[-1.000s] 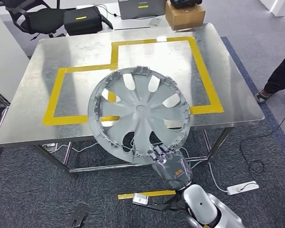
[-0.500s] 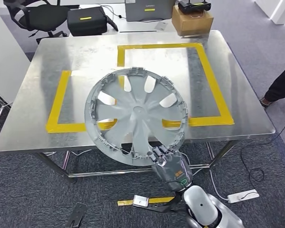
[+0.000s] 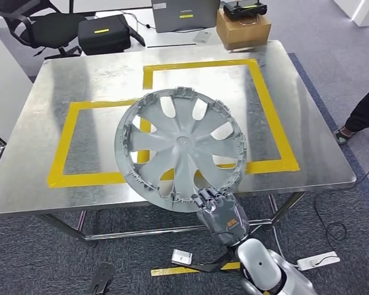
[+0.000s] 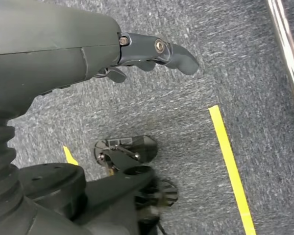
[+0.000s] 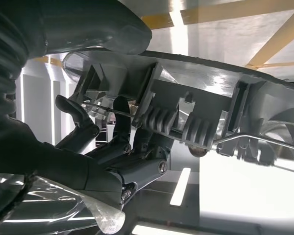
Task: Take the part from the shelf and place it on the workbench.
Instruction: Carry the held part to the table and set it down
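Observation:
The part is a round grey wheel cover (image 3: 181, 147) with several spokes, inner side up. My right hand (image 3: 219, 214) grips its near rim and holds it over the front of the metal workbench (image 3: 39, 123), above the yellow tape outline (image 3: 266, 92). In the right wrist view my fingers (image 5: 112, 156) curl under the cover's rim (image 5: 212, 93), with the thumb on the other side. My left hand (image 4: 153, 51) hangs over the grey carpet, fingers apart, holding nothing.
A cardboard box (image 3: 243, 26), a laptop (image 3: 185, 13) and a black case (image 3: 104, 34) sit behind the far edge. A person's leg and shoe (image 3: 359, 117) stand at the right. A power strip (image 3: 316, 260) and cables lie on the floor by the table legs.
The whole view has shifted a little as the camera moved. The wheel cover now lies further over the workbench, still held at its near rim by my right hand.

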Controlling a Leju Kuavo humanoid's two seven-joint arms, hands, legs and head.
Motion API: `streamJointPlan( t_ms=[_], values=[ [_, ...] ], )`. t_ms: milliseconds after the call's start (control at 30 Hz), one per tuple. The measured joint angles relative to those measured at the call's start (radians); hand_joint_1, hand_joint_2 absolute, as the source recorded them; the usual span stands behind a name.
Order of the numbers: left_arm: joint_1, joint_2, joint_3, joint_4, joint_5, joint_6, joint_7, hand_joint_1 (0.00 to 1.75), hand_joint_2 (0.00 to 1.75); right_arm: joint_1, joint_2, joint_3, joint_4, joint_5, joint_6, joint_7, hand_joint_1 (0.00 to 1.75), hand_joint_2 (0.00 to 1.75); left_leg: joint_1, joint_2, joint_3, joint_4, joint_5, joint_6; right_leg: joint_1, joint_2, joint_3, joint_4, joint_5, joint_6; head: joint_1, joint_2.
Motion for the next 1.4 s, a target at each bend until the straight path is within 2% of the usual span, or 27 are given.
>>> streamJointPlan(
  t_ms=[33,67,100,133,167,200,233,267,333,400,467,533,567,600,633,700,733,767,833,900,1133,1400],
  values=[
    [0.002,0.0,0.0,0.0,-0.001,0.0,0.0,0.0,1.75,0.0,0.0,0.0,0.0,0.0,0.0,0.0,1.75,1.75,0.004,0.0,-0.04,0.063,-0.015,-0.004,0.0,0.001,0.006,0.0,-0.006,-0.001,0.0,0.0],
    [0.004,0.0,0.0,0.0,-0.002,0.0,0.0,0.0,1.75,0.001,0.0,0.0,0.0,0.0,0.0,0.0,1.75,1.75,0.007,0.0,-0.071,0.105,-0.014,-0.008,0.0,0.002,0.014,0.0,-0.012,-0.001,0.0,0.0],
    [0.005,0.0,0.0,0.0,-0.003,0.001,0.0,0.0,1.75,0.002,0.0,0.0,0.0,0.0,0.0,-0.001,1.75,1.75,0.01,0.0,-0.088,0.113,0.008,-0.01,-0.001,0.003,0.023,0.0,-0.019,0.001,0.0,0.0],
    [0.006,0.0,0.0,0.0,-0.004,0.001,0.0,0.0,1.75,0.003,0.0,0.0,0.001,0.0,0.0,-0.001,1.75,1.75,0.011,0.0,-0.088,0.085,0.049,-0.01,-0.001,0.005,0.034,0.0,-0.026,0.003,0.0,0.0],
    [0.006,0.001,0.0,0.0,-0.004,0.001,0.0,0.0,1.75,0.004,0.0,0.0,0.001,0.0,0.0,-0.001,1.75,1.75,0.013,0.0,-0.075,0.027,0.102,-0.009,-0.002,0.005,0.046,0.0,-0.034,0.006,0.0,0.0],
    [0.006,0.001,0.0,0.0,-0.004,0.001,0.0,0.0,1.75,0.004,0.0,0.0,0.001,0.0,0.0,-0.001,1.75,1.75,0.012,0.0,-0.057,-0.029,0.141,-0.008,-0.003,0.005,0.052,-0.002,-0.04,0.01,0.001,0.0],
    [0.006,0.001,0.0,0.0,-0.004,0.002,0.0,0.0,1.75,0.002,0.0,0.001,0.001,0.0,0.0,-0.001,1.75,1.75,0.01,0.0,-0.041,-0.076,0.165,-0.004,-0.002,0.006,0.058,-0.003,-0.046,0.016,0.001,0.0],
    [0.006,0.001,0.0,0.001,-0.004,0.002,0.0,0.0,1.75,0.0,0.0,0.001,0.0,0.0,0.0,-0.001,1.75,1.75,0.006,0.0,-0.029,-0.108,0.169,0.001,-0.002,0.006,0.06,-0.004,-0.049,0.022,0.002,0.0],
    [0.005,0.001,0.0,0.001,-0.005,0.002,0.001,0.0,1.75,-0.003,0.0,0.001,0.0,0.0,0.0,-0.001,1.75,1.75,0.0,0.0,-0.02,-0.131,0.152,0.013,-0.002,0.005,0.062,-0.009,-0.051,0.036,0.002,0.0],
    [0.006,0.002,0.0,0.0,-0.007,0.005,-0.001,0.0,1.75,-0.002,0.0,0.0,0.0,0.0,0.0,-0.001,1.75,1.75,0.004,-0.001,-0.009,-0.147,0.145,0.027,-0.003,0.003,0.057,-0.005,-0.06,0.047,0.003,0.0],
    [0.005,0.001,0.001,0.0,-0.008,0.006,-0.003,0.0,1.75,-0.002,0.0,0.0,0.0,0.0,0.0,-0.001,1.75,1.75,0.007,-0.001,0.006,-0.158,0.143,0.04,-0.002,0.002,0.02,0.068,-0.094,0.051,0.008,0.0],
    [0.003,0.001,0.001,0.0,-0.011,0.005,-0.006,0.0,1.75,-0.001,0.0,0.0,0.0,0.001,0.0,-0.002,1.75,1.75,0.003,0.0,0.014,-0.158,0.136,0.049,-0.001,0.002,-0.057,0.201,-0.136,0.051,0.01,0.0],
    [0.003,0.0,0.001,0.0,-0.012,0.005,-0.007,0.0,1.75,0.0,0.0,0.0,0.0,0.001,0.0,-0.003,1.75,1.75,0.001,-0.001,0.018,-0.157,0.131,0.051,-0.001,0.002,-0.092,0.25,-0.142,0.051,0.01,0.0],
    [0.004,0.0,0.001,0.0,-0.013,0.005,-0.008,0.0,1.75,0.001,0.0,0.0,0.0,0.0,0.0,-0.003,1.75,1.75,0.0,-0.001,0.023,-0.157,0.126,0.053,0.0,0.002,-0.113,0.268,-0.13,0.051,0.01,0.0],
    [0.005,0.0,0.001,0.0,-0.014,0.005,-0.01,0.0,1.75,0.003,0.0,0.0,0.001,0.0,0.0,-0.003,1.75,1.75,-0.002,-0.003,0.03,-0.156,0.12,0.052,0.0,0.002,-0.115,0.246,-0.098,0.049,0.01,0.0],
    [0.006,-0.001,0.001,0.0,-0.016,0.006,-0.014,0.0,1.75,0.003,-0.001,0.0,0.001,-0.001,0.001,-0.001,1.75,1.75,-0.004,-0.006,0.043,-0.152,0.106,0.048,0.002,0.001,-0.078,0.13,-0.016,0.041,0.01,0.0],
    [0.005,-0.001,0.001,0.0,-0.017,0.006,-0.017,0.0,1.75,0.002,-0.001,0.0,0.002,-0.002,0.001,0.0,1.75,1.75,-0.006,-0.006,0.046,-0.148,0.099,0.044,0.004,0.001,-0.054,0.075,0.01,0.036,0.01,0.0],
    [0.004,-0.001,0.001,0.0,-0.017,0.006,-0.019,0.0,1.75,0.0,0.0,0.0,0.002,-0.002,0.002,-0.001,1.75,1.75,-0.007,-0.006,0.045,-0.145,0.095,0.04,0.006,0.0,-0.037,0.039,0.018,0.032,0.01,0.0],
    [0.004,-0.001,0.001,0.0,-0.019,0.007,-0.029,0.0,1.75,-0.002,0.0,0.0,0.004,-0.001,0.003,0.0,1.75,1.75,-0.01,-0.006,0.041,-0.139,0.092,0.034,0.009,0.002,-0.023,0.016,0.013,0.027,0.009,0.0],
    [0.005,-0.002,0.001,0.0,-0.019,0.008,-0.048,0.0,1.75,-0.003,0.0,-0.001,0.01,-0.001,0.006,0.002,1.75,1.75,-0.009,-0.005,0.043,-0.142,0.093,0.034,0.009,0.003,-0.022,0.012,0.011,0.026,0.007,0.0],
    [0.003,-0.002,0.001,0.0,-0.022,0.005,-0.083,0.0,1.75,-0.015,0.0,-0.011,0.024,0.003,0.009,0.013,1.75,1.75,-0.009,-0.004,0.053,-0.158,0.093,0.034,0.01,0.004,-0.019,0.011,0.006,0.019,0.007,0.0],
    [-0.002,-0.004,0.0,0.0,-0.035,-0.002,-0.096,0.0,1.75,-0.071,0.001,-0.054,0.053,0.018,0.031,0.044,1.75,1.75,-0.009,-0.004,0.053,-0.16,0.099,0.024,0.011,0.002,-0.019,0.012,0.01,0.015,0.007,0.0]
  ],
)
